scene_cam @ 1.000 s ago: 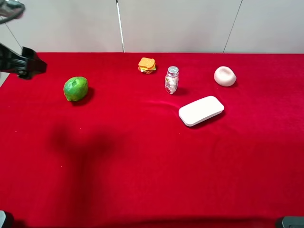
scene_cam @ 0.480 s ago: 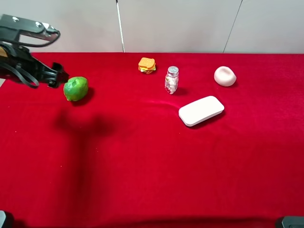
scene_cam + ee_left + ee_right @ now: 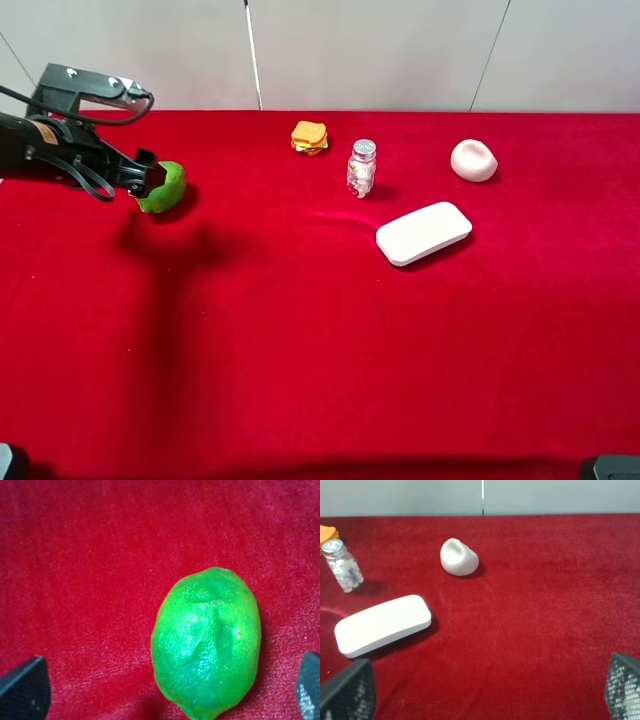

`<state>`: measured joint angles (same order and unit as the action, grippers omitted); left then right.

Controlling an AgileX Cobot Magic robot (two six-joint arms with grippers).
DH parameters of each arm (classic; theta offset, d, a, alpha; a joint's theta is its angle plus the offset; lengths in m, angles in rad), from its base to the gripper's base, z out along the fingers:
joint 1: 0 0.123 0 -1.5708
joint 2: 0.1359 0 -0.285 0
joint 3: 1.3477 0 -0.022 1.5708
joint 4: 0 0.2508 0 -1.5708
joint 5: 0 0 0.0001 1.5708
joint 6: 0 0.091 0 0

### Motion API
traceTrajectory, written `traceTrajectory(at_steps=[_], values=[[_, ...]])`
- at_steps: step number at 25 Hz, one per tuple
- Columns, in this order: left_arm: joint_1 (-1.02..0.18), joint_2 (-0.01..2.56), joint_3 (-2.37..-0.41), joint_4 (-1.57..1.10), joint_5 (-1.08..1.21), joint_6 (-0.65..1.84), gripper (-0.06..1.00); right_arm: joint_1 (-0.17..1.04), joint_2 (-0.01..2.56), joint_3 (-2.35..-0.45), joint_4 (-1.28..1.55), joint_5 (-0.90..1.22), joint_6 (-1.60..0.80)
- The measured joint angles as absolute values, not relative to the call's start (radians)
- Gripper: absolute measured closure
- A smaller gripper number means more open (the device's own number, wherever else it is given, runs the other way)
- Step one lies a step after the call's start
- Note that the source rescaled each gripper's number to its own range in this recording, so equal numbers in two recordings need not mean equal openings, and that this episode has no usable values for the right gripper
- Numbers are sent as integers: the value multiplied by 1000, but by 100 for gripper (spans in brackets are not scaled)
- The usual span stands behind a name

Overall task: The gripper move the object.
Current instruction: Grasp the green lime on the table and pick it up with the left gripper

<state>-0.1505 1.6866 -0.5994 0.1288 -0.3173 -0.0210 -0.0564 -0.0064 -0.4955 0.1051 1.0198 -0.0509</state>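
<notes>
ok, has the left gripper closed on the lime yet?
No, the left wrist view shows the left gripper with its fingers wide apart, red cloth showing between each one and the lime.

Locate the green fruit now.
Exterior high view: the green fruit sits far left on the red cloth, just beyond the open fingers of the left gripper.

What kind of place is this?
Probably a robot test lab: a robot arm reaches for a lime on a red cloth, with a toy burger and a small bottle set out too.
</notes>
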Motion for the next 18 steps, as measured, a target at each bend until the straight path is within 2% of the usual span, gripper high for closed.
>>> traceTrajectory(at_steps=[6, 18], values=[[-151, 1760, -601, 129, -405, -21, -1, -56, -6, -496, 105, 1020, -51], [-151, 1896, -694, 130, -431, -21, -1, -56, -6, -496, 105, 1021, -51]])
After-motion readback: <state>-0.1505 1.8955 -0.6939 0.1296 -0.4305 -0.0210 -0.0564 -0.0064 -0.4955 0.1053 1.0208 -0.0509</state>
